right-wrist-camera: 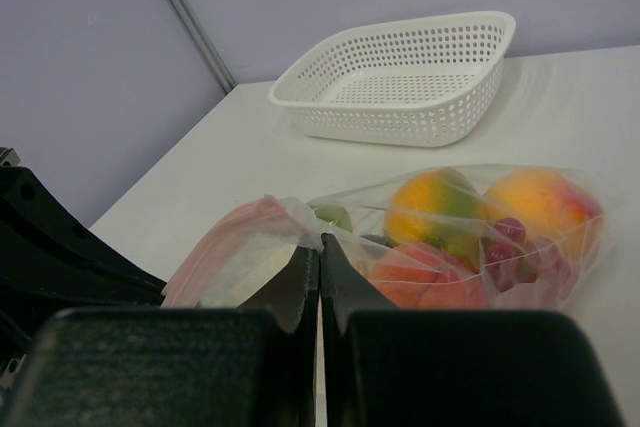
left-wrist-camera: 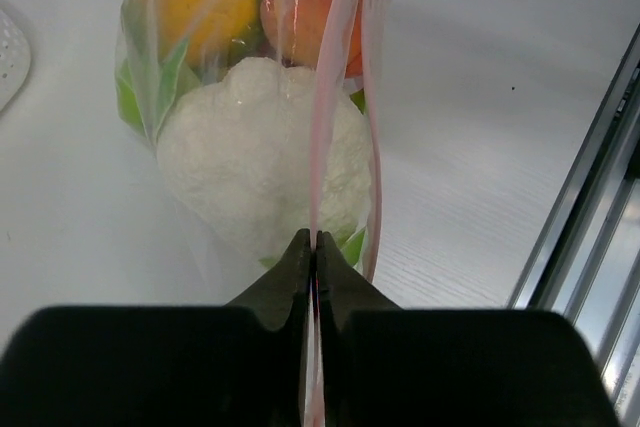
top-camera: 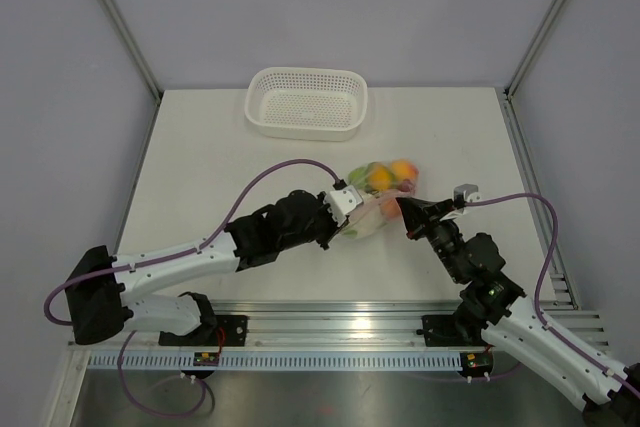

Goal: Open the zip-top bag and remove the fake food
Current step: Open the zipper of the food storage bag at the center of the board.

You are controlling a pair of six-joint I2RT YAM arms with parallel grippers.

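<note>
Clear plastic: the bag [top-camera: 370,215] lies on the white table [top-camera: 200,167] between your two arms, short of the basket [top-camera: 307,102].
Contents: the toy food [top-camera: 392,175] is all inside. A white cauliflower [left-wrist-camera: 265,157] sits nearest the mouth, with orange and peach pieces beyond it.
Long axis: it runs from the mouth, close to the arms, slantwise to the far right, so the filled end points away from both pincers.
Left pincer [left-wrist-camera: 310,242]: the fingers are together, clamped on the pink strip [left-wrist-camera: 333,97] at the mouth's left side.
Right pincer [right-wrist-camera: 320,247]: the fingers are together, pinching clear film at the mouth's right side. You cannot tell which lip it has.
Relation that counts: you hold the mouth from opposite sides, tips near each other, with the bag's body beyond them. By my judgement the opening pull goes sideways, each pincer toward its own side, across the long axis.
Nearer arm: neither, since both touch the bag.
Left wrist view alone: it shows the strip running edge-on straight into the fingers. Whether the seal is parted is unclear.
Right wrist view alone: it shows film bunched at the tips and the basket well behind.
Overhead alone: it shows how the arms converge, but the grips are too small to read.
Risk: if both pincers hold the same lip, the bag may slide instead of opening.
</note>
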